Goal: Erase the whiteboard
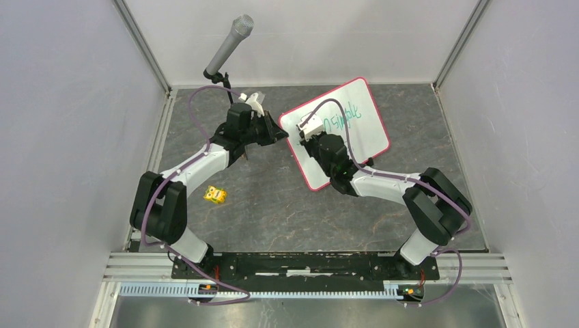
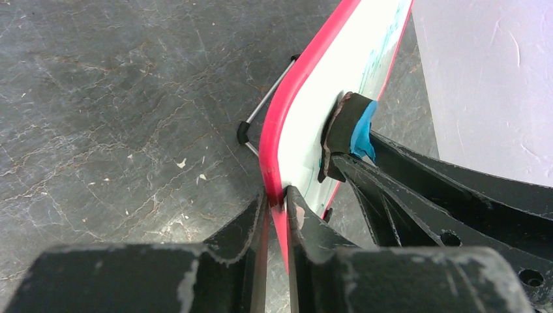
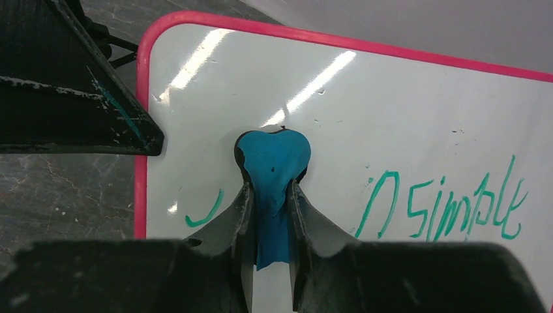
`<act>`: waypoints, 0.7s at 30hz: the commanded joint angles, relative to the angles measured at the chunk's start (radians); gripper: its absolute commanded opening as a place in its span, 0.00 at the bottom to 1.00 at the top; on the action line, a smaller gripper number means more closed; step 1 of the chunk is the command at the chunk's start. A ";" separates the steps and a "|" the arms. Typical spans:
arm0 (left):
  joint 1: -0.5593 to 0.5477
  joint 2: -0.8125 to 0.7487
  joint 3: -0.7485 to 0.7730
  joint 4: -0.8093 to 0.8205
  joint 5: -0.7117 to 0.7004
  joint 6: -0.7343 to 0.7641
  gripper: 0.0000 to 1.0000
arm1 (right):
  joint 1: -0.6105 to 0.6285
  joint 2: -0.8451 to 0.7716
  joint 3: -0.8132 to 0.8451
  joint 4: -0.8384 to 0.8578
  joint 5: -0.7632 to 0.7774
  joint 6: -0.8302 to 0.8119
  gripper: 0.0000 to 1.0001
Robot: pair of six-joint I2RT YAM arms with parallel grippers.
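- Right wrist view shows your right tool (image 3: 270, 195) clamped on a blue eraser (image 3: 274, 156), which is pressed flat against the whiteboard (image 3: 404, 117).
- Your left tool (image 2: 277, 194) pinches the board's pink edge, holding it propped on the worktop (image 1: 273, 205), far centre.
- Green writing (image 3: 443, 205) and a tick (image 3: 205, 212) are unwiped, so most of the erasing looks left to do.

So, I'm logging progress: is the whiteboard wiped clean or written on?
Written on: green writing shows on the whiteboard, beside the blue eraser in the right gripper.
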 commanded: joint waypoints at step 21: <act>-0.013 -0.022 0.059 0.010 0.036 0.019 0.07 | -0.099 -0.023 -0.114 0.008 0.008 0.180 0.18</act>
